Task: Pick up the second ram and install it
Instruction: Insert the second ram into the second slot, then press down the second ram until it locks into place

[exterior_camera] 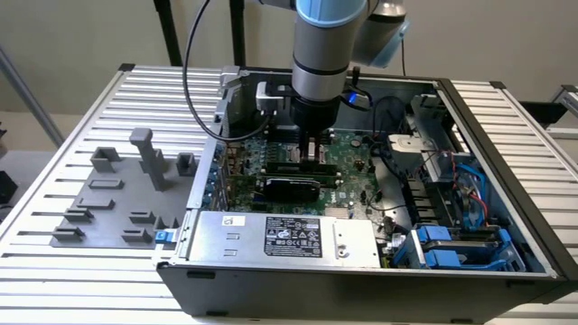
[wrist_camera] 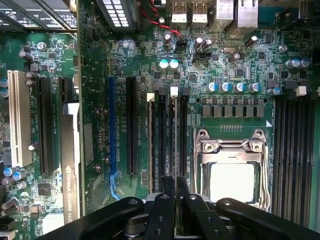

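I am working the install step: my gripper (wrist_camera: pixel 175 197) is pinched narrow on the second ram (wrist_camera: pixel 174 150), holding it edge-on over the memory slots (wrist_camera: pixel 167 145) just beside the CPU socket (wrist_camera: pixel 232 170) on the motherboard (exterior_camera: pixel 348 152). Seating it is calling for the strip to line up squarely with one slot and for both end latches (wrist_camera: pixel 174 91) to be open. My fingers are hiding the strip's near end, and I cannot tell whether its edge is touching the slot.

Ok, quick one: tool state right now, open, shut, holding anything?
Tool: shut on the second ram, which stands on edge over the memory slots beside the CPU socket.
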Controlling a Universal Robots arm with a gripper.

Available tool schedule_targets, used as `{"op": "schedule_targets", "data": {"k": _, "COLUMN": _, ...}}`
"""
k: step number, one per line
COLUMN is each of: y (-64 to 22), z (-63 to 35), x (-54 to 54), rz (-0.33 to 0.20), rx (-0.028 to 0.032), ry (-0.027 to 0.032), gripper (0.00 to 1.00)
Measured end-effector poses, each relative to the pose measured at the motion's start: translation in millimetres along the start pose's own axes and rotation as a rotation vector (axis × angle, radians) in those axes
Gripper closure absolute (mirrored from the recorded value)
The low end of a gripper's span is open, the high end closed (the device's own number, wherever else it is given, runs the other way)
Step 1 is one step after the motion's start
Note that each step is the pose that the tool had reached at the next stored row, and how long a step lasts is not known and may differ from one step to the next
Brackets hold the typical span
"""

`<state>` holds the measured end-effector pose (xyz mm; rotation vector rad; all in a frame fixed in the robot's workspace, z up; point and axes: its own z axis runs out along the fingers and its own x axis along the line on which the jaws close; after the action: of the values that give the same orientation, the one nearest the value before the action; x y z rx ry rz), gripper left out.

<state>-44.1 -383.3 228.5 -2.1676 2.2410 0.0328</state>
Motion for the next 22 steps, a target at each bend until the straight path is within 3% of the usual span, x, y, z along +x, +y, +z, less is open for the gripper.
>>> {"op": "schedule_targets", "data": {"k": 22, "y": 0.0, "z": 3.1, "x": 0.1, "rz": 0.0, "rx": -0.0001, "ry": 0.0001, "gripper": 1.0}}
